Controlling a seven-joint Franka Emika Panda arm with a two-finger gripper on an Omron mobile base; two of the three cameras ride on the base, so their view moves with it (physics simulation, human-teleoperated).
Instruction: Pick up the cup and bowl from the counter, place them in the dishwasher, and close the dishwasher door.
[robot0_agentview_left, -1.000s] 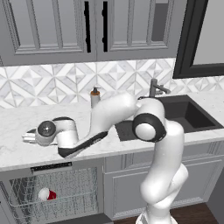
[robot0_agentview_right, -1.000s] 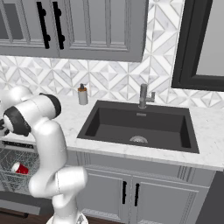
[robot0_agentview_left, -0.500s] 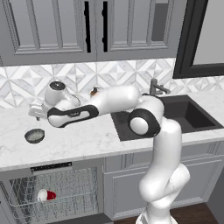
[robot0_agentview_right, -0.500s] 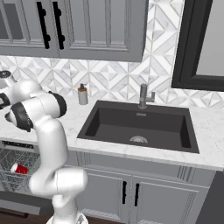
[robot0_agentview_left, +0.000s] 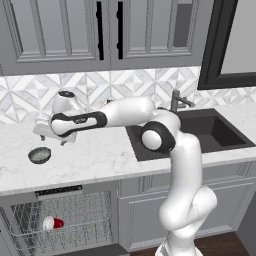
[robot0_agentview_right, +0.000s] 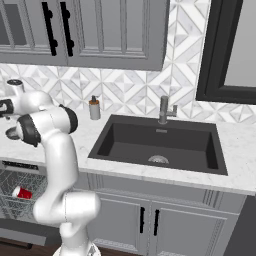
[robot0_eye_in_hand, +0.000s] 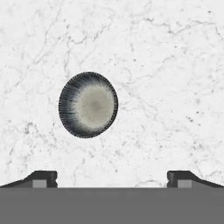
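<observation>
The gripper (robot0_eye_in_hand: 112, 177) hangs with jaws spread wide and empty above the bowl (robot0_eye_in_hand: 88, 105) near the counter's (robot0_eye_in_hand: 166, 87) front edge, its fingertips (robot0_eye_in_hand: 43, 178) in view.

claw (robot0_agentview_left: 44, 134) moved over from dishwasher side, now hovering above bowl, empty

The counter (robot0_agentview_left: 105, 155) is a long white slab with thin grey lines in it. A black sink (robot0_agentview_right: 157, 142) sits sunk into it, with a grey tap (robot0_agentview_right: 164, 110) behind. The little dark bowl (robot0_agentview_left: 39, 155) sits on the white top, far from the sink. A soap bottle (robot0_agentview_right: 94, 109) stands by the wall, near the sink.
</observation>
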